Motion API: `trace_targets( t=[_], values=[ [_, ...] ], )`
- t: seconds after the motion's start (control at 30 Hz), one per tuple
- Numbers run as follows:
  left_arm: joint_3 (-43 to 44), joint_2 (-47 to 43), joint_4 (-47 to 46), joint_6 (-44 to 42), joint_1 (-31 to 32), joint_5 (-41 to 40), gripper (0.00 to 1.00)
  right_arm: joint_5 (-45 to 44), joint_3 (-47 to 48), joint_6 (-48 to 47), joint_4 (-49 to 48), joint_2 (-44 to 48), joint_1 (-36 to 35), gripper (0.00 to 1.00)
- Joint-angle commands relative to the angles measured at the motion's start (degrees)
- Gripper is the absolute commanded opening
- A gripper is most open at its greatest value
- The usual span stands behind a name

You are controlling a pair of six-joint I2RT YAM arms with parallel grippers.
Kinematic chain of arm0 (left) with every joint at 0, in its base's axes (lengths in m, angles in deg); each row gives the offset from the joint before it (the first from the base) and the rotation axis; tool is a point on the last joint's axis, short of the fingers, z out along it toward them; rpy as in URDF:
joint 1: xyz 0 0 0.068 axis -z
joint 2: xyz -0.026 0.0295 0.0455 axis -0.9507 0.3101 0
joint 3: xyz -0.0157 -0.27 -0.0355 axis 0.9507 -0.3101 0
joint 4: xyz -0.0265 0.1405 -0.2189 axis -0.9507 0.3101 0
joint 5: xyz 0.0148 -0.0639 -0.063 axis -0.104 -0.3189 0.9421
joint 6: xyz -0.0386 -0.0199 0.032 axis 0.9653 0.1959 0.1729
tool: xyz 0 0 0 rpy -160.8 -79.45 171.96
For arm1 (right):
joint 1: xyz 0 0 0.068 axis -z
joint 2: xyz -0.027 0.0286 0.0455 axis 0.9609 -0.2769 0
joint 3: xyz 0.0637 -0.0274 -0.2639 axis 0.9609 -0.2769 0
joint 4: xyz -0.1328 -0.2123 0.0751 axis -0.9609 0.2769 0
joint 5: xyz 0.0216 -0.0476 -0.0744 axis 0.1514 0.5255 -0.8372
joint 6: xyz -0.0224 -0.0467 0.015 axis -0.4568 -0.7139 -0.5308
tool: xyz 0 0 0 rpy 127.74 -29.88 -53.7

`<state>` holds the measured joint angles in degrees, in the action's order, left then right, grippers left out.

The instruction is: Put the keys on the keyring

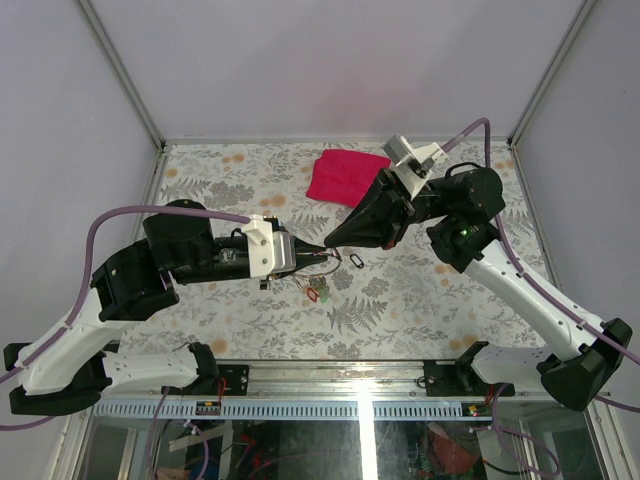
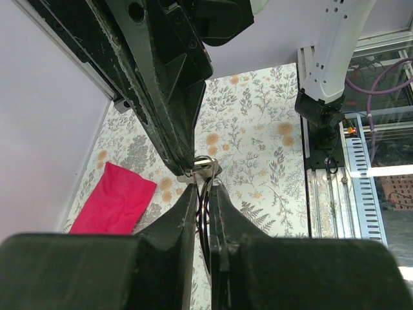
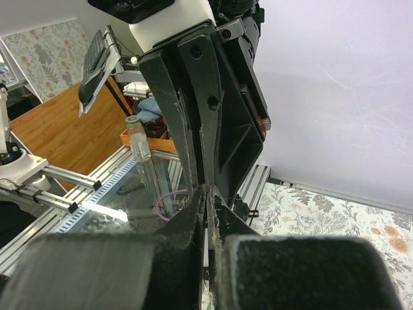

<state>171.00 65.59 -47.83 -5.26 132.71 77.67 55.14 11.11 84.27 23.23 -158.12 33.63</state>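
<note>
From above, the left gripper [image 1: 316, 249] and right gripper [image 1: 326, 243] meet tip to tip at frame centre. The keys [image 1: 316, 288] dangle just below them, and the red cloth [image 1: 345, 175] lies above. In the left wrist view the keyring [image 2: 207, 165] sits at centre, pinched by the right gripper's tips. It is just above the left fingers [image 2: 184, 206], which are drawn almost together on a dark sliver I cannot identify. The right wrist view shows its own fingers [image 3: 193, 213] pressed together, with the keyring hidden.
</note>
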Motion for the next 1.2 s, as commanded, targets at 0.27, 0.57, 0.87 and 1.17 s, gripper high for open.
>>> trace_targets(
  t=[0.27, 0.57, 0.87, 1.17],
  values=[
    [1.44, -0.67, -9.01, -0.07, -0.22, -2.22, 0.00, 5.68, -0.31, 2.96, -2.62, -1.11, -1.28, 0.00],
    [1.56, -0.45, -8.99, 0.06, -0.27, -2.06, 0.00, 5.64, -0.52, 2.61, -2.40, -1.28, -1.39, 0.00],
    [1.63, -0.36, -8.99, 0.07, -0.22, -1.82, 0.00, 5.78, -0.91, 2.44, -2.21, -1.37, -1.61, 0.00],
    [1.82, -0.43, -8.99, 0.12, -0.23, -1.74, 0.00, 6.06, -1.40, 2.08, -1.79, -1.28, -1.67, 0.00]
  ],
)
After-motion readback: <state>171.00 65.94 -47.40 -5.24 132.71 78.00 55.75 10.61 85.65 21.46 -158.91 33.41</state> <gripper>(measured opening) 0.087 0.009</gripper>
